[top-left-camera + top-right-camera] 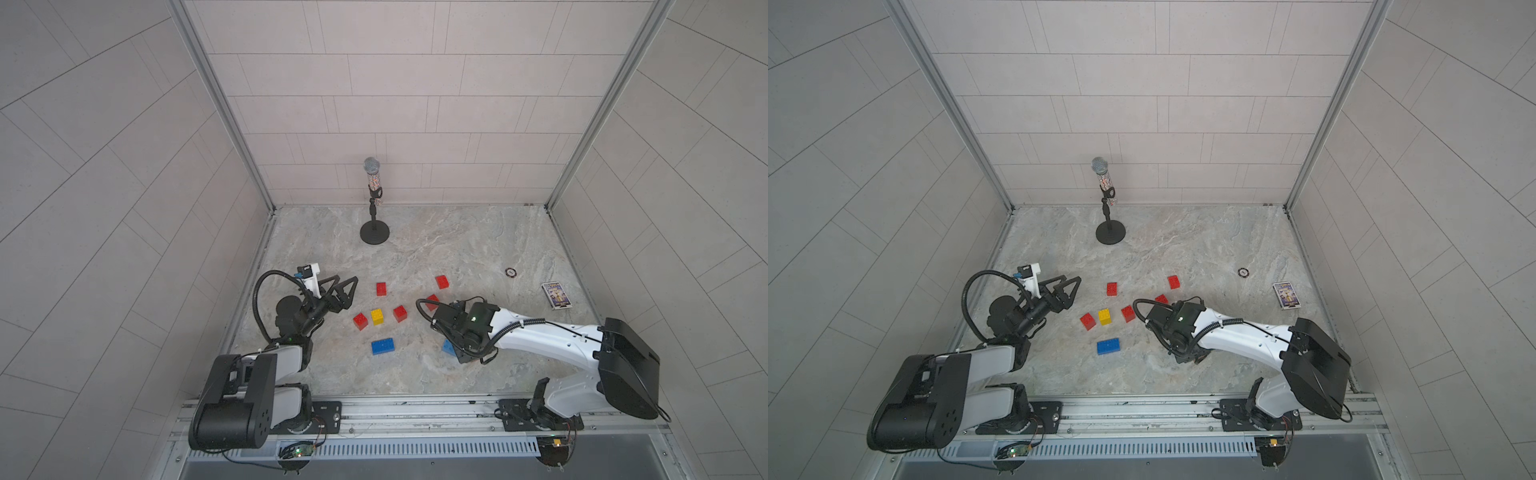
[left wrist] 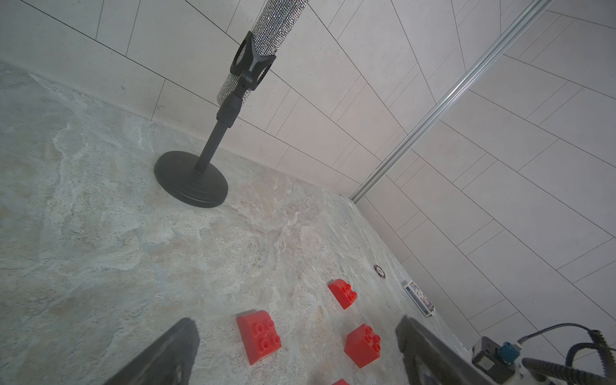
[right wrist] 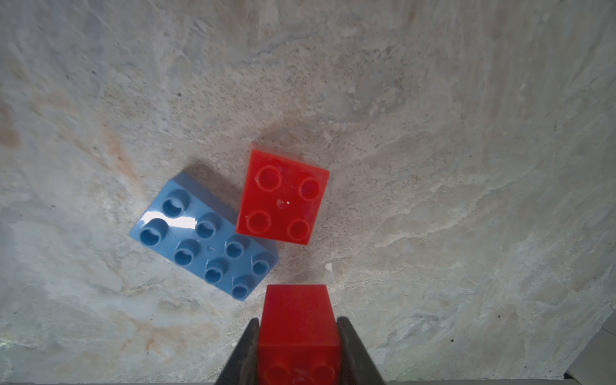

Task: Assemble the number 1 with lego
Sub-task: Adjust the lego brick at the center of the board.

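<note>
Gripping one red brick (image 3: 298, 320), right jaws hang over a loose red brick (image 3: 282, 196) beside the light-blue brick (image 3: 203, 236); left jaws wide open, empty.

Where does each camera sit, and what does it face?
Both top views: overhead, looking down on the table, both arms, scattered bricks.
Left wrist: on left arm, facing the microphone stand; open left gripper in frame.
Right wrist: looks down past right gripper, shut on a red brick, at a light blue brick.
Shared: the stand, in top and left wrist views.
</note>
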